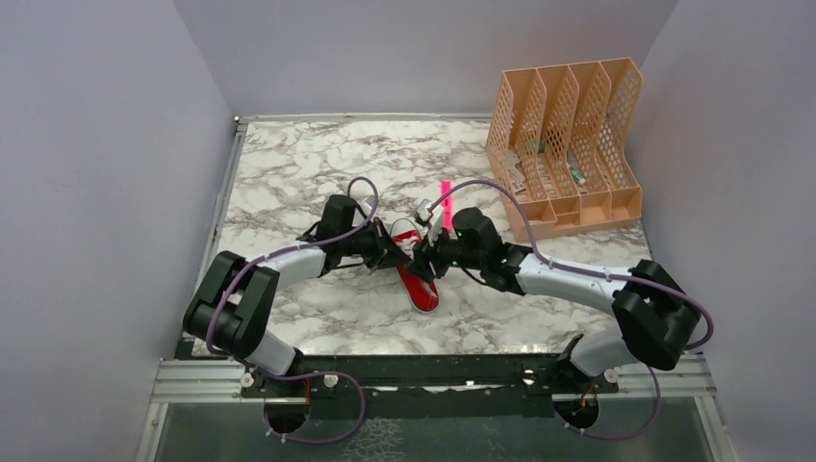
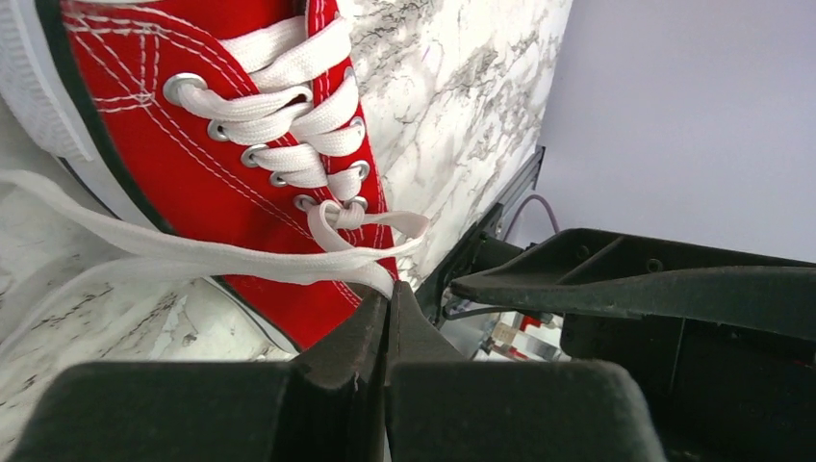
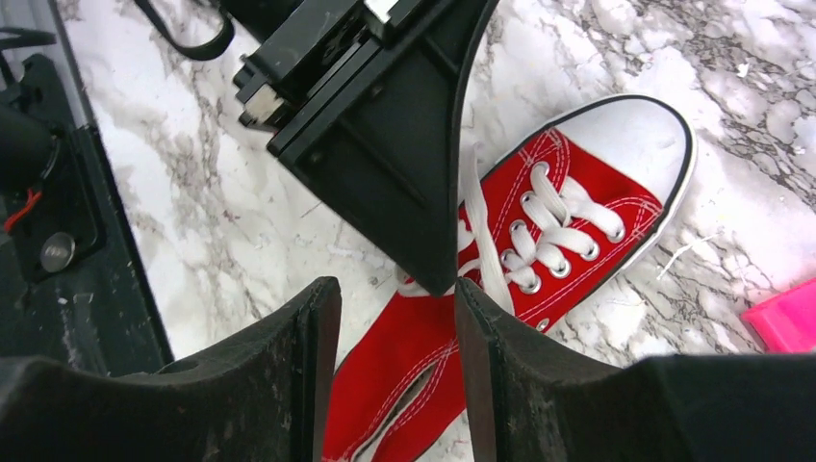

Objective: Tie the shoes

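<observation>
The red sneaker (image 1: pixel 420 285) with white laces lies on the marble table between both grippers, toe pointing away. In the left wrist view the shoe (image 2: pixel 183 164) fills the upper left, and my left gripper (image 2: pixel 390 296) is shut on a white lace (image 2: pixel 241 262) that runs from the top eyelets. My right gripper (image 3: pixel 396 289) is open, just above the shoe's (image 3: pixel 587 183) tongue and collar, with the left gripper's tip between its fingertips. A lace strand (image 3: pixel 478 236) runs beside its right finger. In the top view the left gripper (image 1: pixel 397 256) and right gripper (image 1: pixel 428 258) meet over the shoe.
A pink marker (image 1: pixel 446 191) lies on the table beyond the shoe, and shows at the right edge of the right wrist view (image 3: pixel 784 313). A tan file organizer (image 1: pixel 568 144) stands at the back right. Grey walls enclose the table (image 1: pixel 289 173).
</observation>
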### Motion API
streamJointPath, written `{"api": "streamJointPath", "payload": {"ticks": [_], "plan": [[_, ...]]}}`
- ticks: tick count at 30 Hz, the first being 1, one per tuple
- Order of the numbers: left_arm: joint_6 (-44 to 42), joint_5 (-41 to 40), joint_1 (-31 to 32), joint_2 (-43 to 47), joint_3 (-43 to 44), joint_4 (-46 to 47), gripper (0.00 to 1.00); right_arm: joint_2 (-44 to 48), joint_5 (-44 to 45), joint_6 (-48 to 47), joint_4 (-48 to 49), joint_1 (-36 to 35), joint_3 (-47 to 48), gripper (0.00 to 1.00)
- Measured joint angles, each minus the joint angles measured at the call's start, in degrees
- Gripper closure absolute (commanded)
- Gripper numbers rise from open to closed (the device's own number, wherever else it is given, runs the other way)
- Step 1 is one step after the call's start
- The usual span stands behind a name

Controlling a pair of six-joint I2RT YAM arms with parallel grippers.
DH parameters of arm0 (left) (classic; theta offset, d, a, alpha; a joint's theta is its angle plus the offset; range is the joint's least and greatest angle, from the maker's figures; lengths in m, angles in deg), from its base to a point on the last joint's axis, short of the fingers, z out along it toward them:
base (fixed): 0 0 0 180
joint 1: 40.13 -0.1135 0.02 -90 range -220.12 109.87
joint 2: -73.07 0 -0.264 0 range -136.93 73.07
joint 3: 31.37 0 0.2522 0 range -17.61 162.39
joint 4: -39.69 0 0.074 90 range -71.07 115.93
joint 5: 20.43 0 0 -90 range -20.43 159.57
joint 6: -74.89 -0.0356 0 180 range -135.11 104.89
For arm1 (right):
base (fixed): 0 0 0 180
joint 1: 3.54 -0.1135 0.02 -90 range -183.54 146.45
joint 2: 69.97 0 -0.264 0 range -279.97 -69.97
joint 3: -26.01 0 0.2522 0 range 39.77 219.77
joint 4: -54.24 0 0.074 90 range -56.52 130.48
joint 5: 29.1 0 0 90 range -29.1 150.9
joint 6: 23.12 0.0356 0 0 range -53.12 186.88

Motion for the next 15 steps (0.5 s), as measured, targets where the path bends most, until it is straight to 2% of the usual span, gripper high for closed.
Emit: {"api": "streamJointPath", "payload": {"ticks": [5,15], "plan": [[1.55,0.92,-0.02,-0.9,0.0,0.85,1.0,-2.51,2.93,0.79,3.32,-1.18,0.0,0.47],[4.17,1.31,-0.04,-1.03,-0.79,2.71,1.0,-4.15,8.44,1.18,4.04,-3.17,-0.42,0.47]]}}
